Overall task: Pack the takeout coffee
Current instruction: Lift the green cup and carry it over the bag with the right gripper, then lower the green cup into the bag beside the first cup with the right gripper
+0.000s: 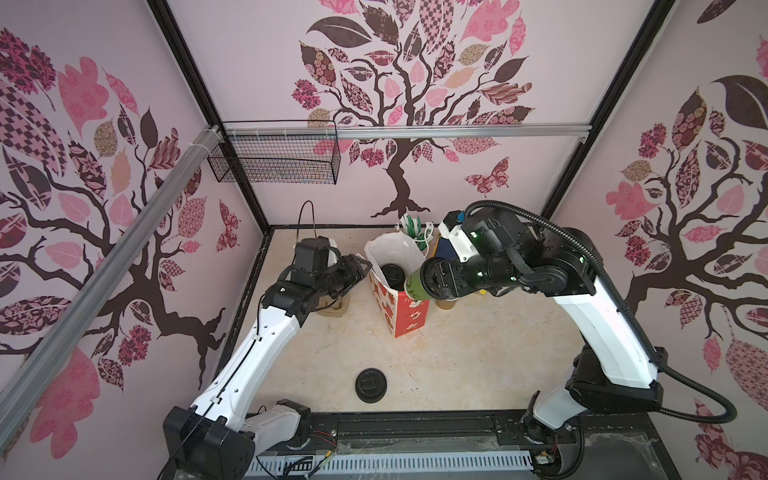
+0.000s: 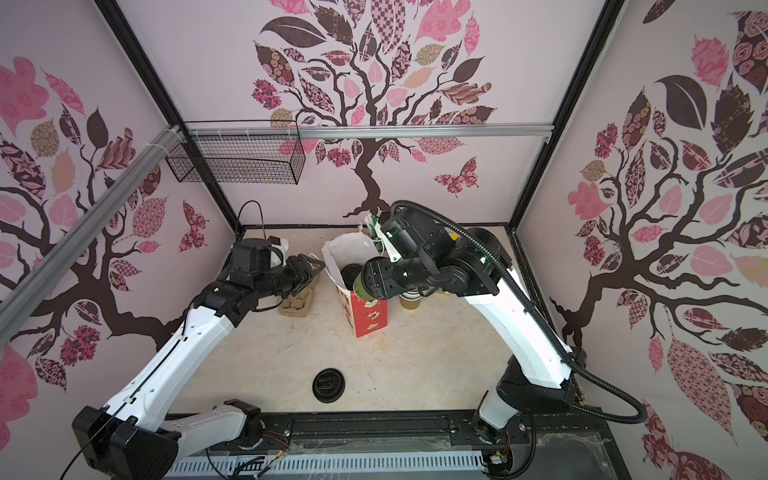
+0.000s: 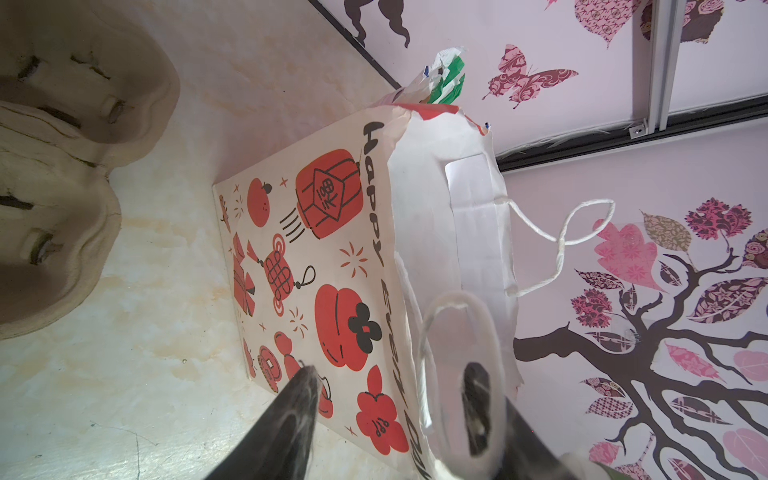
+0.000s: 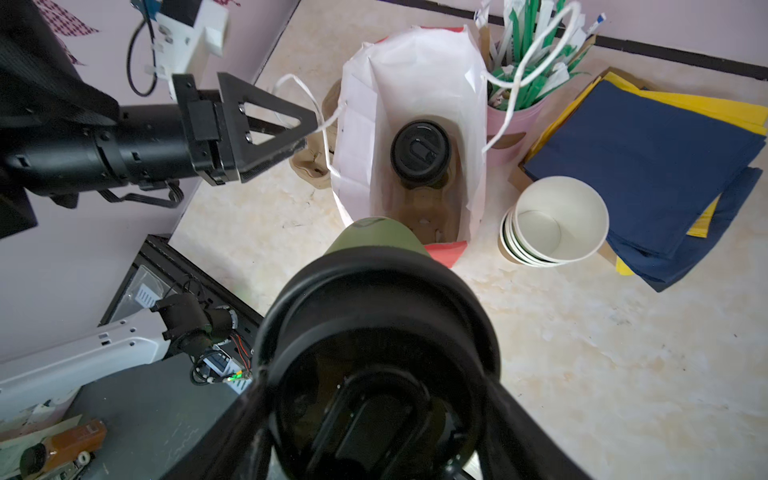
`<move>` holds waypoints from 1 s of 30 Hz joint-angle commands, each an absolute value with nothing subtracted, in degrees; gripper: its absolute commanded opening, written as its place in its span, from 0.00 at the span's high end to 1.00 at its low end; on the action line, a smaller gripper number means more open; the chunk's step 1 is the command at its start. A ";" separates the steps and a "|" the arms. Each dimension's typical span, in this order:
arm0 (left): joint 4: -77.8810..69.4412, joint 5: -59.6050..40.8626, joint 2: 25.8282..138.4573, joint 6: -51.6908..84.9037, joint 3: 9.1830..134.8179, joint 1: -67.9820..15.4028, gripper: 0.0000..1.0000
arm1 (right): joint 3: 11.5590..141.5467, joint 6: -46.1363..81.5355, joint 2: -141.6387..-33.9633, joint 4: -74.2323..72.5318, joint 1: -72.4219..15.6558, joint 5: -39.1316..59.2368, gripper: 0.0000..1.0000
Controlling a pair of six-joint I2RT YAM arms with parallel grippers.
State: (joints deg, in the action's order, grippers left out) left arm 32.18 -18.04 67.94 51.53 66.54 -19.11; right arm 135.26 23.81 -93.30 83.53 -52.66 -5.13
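You have the first cup (image 1: 392, 275) standing upright inside the bag (image 1: 409, 316), seated in the carrier (image 4: 424, 208) on the bag's floor, its black lid (image 4: 420, 151) on. The second cup (image 1: 413, 286), olive-brown, lies tipped on its side, clamped in the right end effector (image 1: 426, 284), black sip lid (image 4: 374, 332) on. Its base points at the bag's mouth, above the rim.

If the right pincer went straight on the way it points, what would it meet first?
The right pincer, shut on a lidded cup, points into the open bag. The cup's base would likely meet the empty carrier slot beside the packed cup first, or clip the bag's near rim; depth is unclear.
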 commanded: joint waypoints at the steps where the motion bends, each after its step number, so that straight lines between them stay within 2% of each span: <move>1: 31.02 -17.58 68.15 50.97 69.26 -18.72 0.42 | 140.44 23.27 -98.15 84.20 -52.31 -6.34 0.29; 8: 31.64 -17.91 67.11 50.63 68.91 -18.44 0.42 | 146.09 24.48 -106.05 83.50 -48.87 -10.31 0.29; 15: 31.92 -18.31 67.07 49.99 69.16 -17.45 0.34 | 146.35 22.94 -113.97 84.20 -47.77 -10.11 0.30; 25: 32.54 -20.68 70.19 47.84 72.12 -15.91 0.36 | 146.74 22.42 -122.12 84.25 -47.26 -7.05 0.30; 30: 32.00 -21.65 71.80 47.34 73.22 -15.47 0.41 | 145.72 22.17 -124.74 84.27 -47.20 -7.47 0.30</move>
State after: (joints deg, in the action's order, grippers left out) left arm 32.58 -20.56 71.07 48.97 70.37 -15.97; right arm 145.18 22.83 -122.23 82.98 -47.44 -7.44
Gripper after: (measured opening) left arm 0.597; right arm 0.701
